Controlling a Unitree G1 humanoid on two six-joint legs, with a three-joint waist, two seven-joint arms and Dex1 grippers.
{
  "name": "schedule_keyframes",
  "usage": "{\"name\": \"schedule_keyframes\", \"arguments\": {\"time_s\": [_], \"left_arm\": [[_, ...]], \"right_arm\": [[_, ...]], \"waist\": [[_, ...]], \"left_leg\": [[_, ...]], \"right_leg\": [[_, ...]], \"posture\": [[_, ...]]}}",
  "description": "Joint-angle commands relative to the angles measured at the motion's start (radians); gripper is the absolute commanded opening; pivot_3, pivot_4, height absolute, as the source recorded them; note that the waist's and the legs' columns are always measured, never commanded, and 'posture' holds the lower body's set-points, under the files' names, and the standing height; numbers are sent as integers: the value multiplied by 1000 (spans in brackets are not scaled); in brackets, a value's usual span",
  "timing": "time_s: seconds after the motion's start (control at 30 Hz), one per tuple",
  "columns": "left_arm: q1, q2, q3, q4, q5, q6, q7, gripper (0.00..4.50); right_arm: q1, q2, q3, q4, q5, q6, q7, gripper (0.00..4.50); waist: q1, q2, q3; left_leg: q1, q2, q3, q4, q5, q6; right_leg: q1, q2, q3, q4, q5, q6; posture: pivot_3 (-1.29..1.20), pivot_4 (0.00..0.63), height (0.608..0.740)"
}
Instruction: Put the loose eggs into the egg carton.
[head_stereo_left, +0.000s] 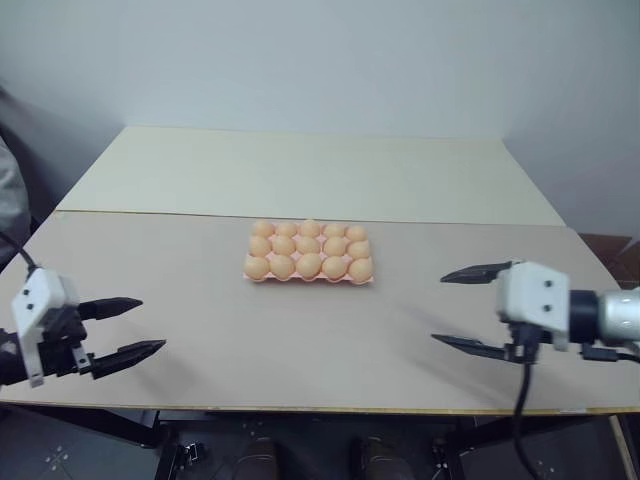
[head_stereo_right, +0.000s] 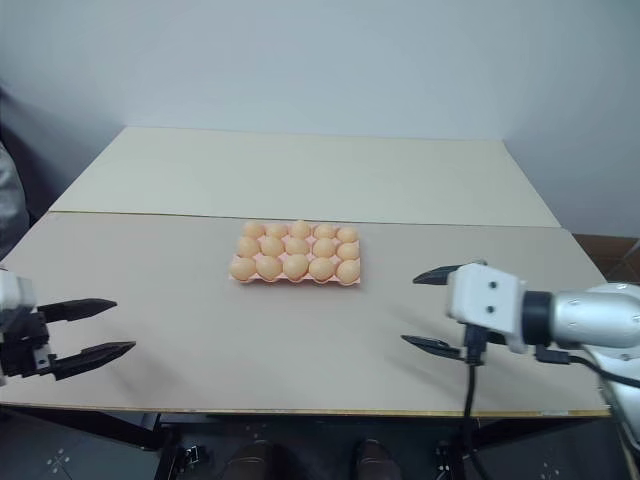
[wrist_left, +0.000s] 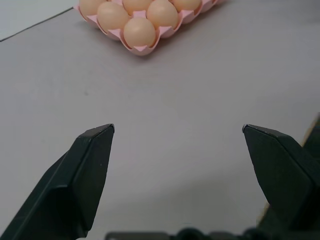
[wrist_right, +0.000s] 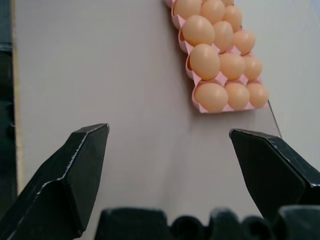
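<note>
Hanging wide open and empty, the left gripper (head_stereo_left: 128, 326) and right gripper (head_stereo_left: 472, 309) flank bare table (head_stereo_left: 200, 330). Beyond both jaws, midway between them, sits the egg carton (head_stereo_left: 309, 277), apparently full. Eggs (head_stereo_left: 310, 264) look light, smooth and brittle: pinch gently across the middle.

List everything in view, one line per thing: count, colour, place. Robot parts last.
egg carton: one, pale pink, middle of the near table.
eggs: fifteen, light orange-tan, three rows of five, filling every carton cup; none loose on the table.
near table: one, grey-beige, under the carton.
far table: one, cream, butted behind the near one.
left gripper: one, black fingers, open, empty, over the table's near left.
right gripper: one, black fingers, open, empty, over the near right.
</note>
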Motion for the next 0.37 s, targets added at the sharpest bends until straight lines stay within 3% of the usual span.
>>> {"name": "schedule_keyframes", "arguments": {"time_s": [0.03, 0.37], "left_arm": [[44, 11, 139, -110, -71, 74, -17, 4474], [108, -6, 219, -199, -148, 196, 36, 4474]], "right_arm": [[17, -52, -89, 56, 42, -14, 77, 4500], [1, -100, -68, 137, 28, -68, 97, 4500]], "waist": [[-2, 0, 0], [-3, 2, 1]], "left_leg": [[0, 0, 0, 0, 0, 0], [0, 1, 1, 0, 0, 0]], "right_leg": [[0, 0, 0, 0, 0, 0], [-2, 2, 0, 0, 0, 0]], "posture": [[0, 150, 740], [0, 150, 740]]}}
